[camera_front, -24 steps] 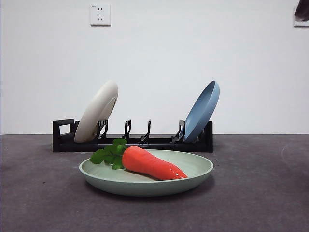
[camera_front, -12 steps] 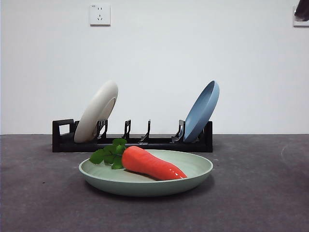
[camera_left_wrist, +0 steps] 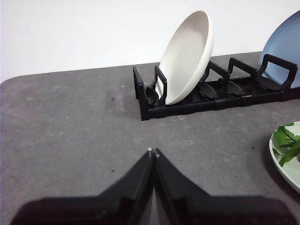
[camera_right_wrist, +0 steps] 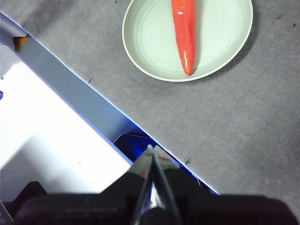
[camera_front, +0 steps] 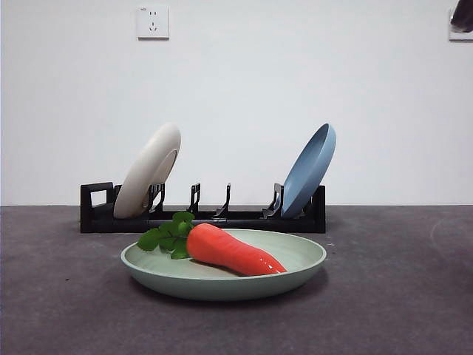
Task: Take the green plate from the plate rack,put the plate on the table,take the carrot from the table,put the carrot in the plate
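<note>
The green plate (camera_front: 224, 275) lies flat on the table (camera_front: 399, 296) in front of the plate rack (camera_front: 203, 213). The carrot (camera_front: 229, 250) lies in the plate, leaves toward the left. The right wrist view shows the plate (camera_right_wrist: 154, 42) with the carrot (camera_right_wrist: 185, 33) from above. The left wrist view shows the plate's rim (camera_left_wrist: 281, 161) and the rack (camera_left_wrist: 211, 96). My left gripper (camera_left_wrist: 152, 152) is shut and empty, low over the table, apart from the rack. My right gripper (camera_right_wrist: 151, 149) is shut and empty, high above the table edge.
A cream-white plate (camera_front: 148, 170) leans in the rack's left end and a blue plate (camera_front: 309, 170) in its right end. A black arm tip (camera_front: 463, 15) shows at the top right corner. A white and blue surface (camera_right_wrist: 56, 122) lies beyond the table edge.
</note>
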Controlling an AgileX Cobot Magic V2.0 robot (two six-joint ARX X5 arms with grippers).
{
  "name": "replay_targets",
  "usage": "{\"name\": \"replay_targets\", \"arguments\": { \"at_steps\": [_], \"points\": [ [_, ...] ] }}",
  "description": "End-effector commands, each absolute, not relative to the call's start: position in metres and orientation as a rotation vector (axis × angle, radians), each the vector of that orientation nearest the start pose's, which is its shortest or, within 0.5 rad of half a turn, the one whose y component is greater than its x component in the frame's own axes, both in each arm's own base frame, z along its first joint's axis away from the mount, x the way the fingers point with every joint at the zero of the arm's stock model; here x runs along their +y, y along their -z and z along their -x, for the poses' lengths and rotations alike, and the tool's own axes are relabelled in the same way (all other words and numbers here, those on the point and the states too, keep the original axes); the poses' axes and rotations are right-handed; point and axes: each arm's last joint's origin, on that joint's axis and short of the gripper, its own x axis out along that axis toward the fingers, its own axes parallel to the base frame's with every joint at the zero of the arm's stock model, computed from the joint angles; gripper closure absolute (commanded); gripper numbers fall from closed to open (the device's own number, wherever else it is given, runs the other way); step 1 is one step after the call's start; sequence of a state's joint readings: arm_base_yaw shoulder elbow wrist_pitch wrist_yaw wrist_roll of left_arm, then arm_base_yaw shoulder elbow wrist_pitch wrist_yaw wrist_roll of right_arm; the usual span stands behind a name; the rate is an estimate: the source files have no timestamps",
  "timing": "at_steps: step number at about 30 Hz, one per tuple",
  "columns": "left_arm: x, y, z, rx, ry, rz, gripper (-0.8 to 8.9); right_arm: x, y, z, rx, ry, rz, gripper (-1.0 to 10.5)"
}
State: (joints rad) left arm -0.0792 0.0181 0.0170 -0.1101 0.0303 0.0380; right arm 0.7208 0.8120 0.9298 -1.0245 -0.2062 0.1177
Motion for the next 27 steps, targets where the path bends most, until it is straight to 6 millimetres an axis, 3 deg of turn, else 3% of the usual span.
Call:
{"name": "replay_targets", "arguments": {
  "at_steps": [1,27],
  "points": [
    [-0.0082,-0.1513,-0.0964,0.136,0.110,-0.024,8.16,0.0929,-0.3064,-0.0965,0.957,-0.799,0.131,9.4],
    [-0.0082,-0.1472,-0.0957,0.180,0.104,0.014,8.16,0.0929,-0.3064,-0.0965,0.957,-0.799,0.131,9.4]
  ]
}}
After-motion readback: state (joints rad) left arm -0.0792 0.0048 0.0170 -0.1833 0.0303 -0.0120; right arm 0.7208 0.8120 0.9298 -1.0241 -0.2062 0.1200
